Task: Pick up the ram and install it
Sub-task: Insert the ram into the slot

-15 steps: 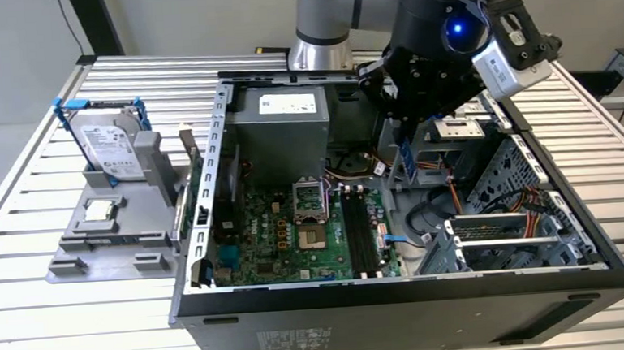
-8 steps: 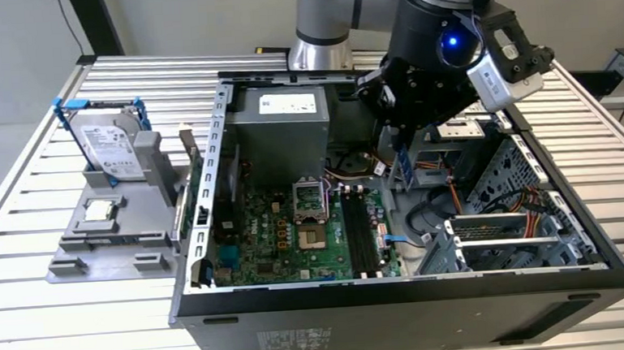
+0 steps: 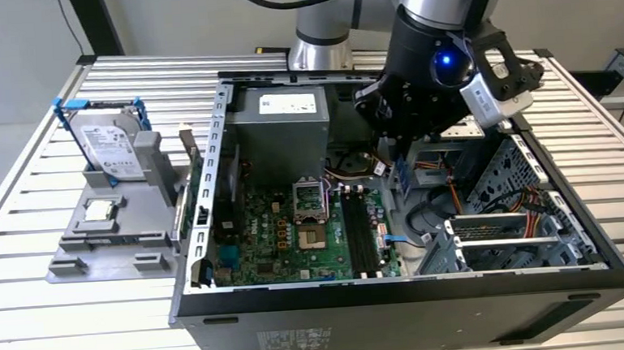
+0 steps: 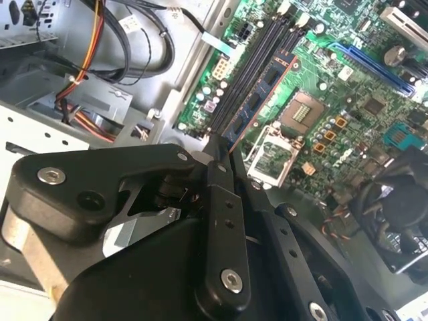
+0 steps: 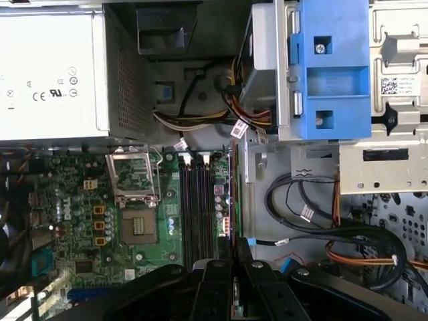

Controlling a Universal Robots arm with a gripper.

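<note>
The ram [image 4: 264, 90] is a thin board with dark chips along its face, and my gripper [image 4: 221, 144] is shut on one end of it. In the second wrist view it reaches out from the fingers alongside the black memory slots [image 4: 257, 60] of the motherboard. The first wrist view shows the ram [image 5: 232, 194] edge-on as a thin line beside the memory slots [image 5: 197, 207], with the gripper [image 5: 232, 251] closed around it. Seen from the exterior view, the gripper [image 3: 386, 142] is near the top of the open computer case, to the right of the memory slots [image 3: 364, 233]. I cannot tell whether the ram touches a slot.
The empty processor socket [image 3: 311, 203] lies beside the slots. A grey power supply [image 3: 282, 124] fills the back of the case, and cables and a drive cage [image 3: 509, 212] fill its right side. Outside the case, on the exterior view's left, a grey holder [image 3: 105, 245] carries a hard drive [image 3: 109, 143] and a processor chip [image 3: 99, 210].
</note>
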